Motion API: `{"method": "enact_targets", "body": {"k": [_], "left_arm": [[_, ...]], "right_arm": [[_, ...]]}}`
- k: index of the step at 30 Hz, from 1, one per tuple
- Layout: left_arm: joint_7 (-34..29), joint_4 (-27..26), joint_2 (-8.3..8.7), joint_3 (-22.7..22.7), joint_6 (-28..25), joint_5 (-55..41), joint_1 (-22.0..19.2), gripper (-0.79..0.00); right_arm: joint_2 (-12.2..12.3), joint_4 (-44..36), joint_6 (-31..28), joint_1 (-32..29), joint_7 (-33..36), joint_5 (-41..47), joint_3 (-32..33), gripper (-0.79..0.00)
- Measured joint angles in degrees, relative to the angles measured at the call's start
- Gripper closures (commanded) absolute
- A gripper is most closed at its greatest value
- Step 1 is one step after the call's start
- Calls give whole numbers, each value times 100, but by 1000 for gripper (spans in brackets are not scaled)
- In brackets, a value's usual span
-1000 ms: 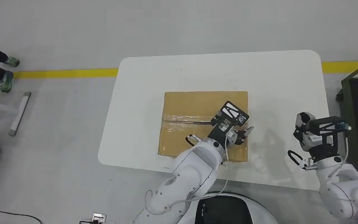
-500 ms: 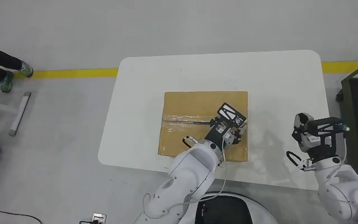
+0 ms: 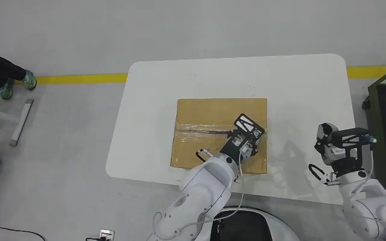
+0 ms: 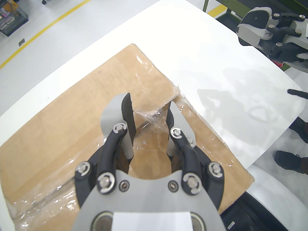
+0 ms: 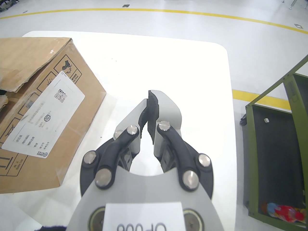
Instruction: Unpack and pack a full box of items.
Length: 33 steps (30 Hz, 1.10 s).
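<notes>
A brown cardboard box (image 3: 205,120) lies shut in the middle of the white table (image 3: 301,84), its flaps held by clear tape (image 4: 146,117) along the seam. My left gripper (image 4: 148,108) is open and pressed down on the box top at the seam's end by the box's right edge, with a finger on each side of the crumpled tape; from above, the left gripper (image 3: 252,143) is over that edge. My right gripper (image 5: 151,104) is shut and empty, held above bare table to the right of the box (image 5: 36,92). The box's contents are hidden.
A green metal cart (image 5: 276,145) stands just off the table's right side, with a colourful item on its lower shelf. The box's side bears a white label (image 5: 45,118). Bare tabletop lies between the box and my right gripper (image 3: 345,141).
My left gripper has gone from wide open to partly open, barely shifting, so its fingers no longer stick out past the box edge. The right arm has barely shifted.
</notes>
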Motion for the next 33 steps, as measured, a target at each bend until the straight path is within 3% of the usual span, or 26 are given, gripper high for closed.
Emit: {"method": "enact_targets", "body": {"k": [1,2,12,22,33], "left_arm": [[0,-12,0,-13,-2,6,12,-46],[0,-27,0,-31,-2,21,27,0],[172,-277,8,-289,28,86,138,0],[344,-805,41,-884,-30,-473,292,0],[313,-1099,99,-1295,-273,-770,453,0]], "right_arm": [[-4,-4,-3,1,-2,3,4,0],[-9,-11,-7,6,-1,7,10,0],[-52,-147,-55,179,-5,160,-3,0],[-75,-322,-282,764,144,235,-160,0],[-99,-203,-1040,1496,393,-116,-1074,0]]}}
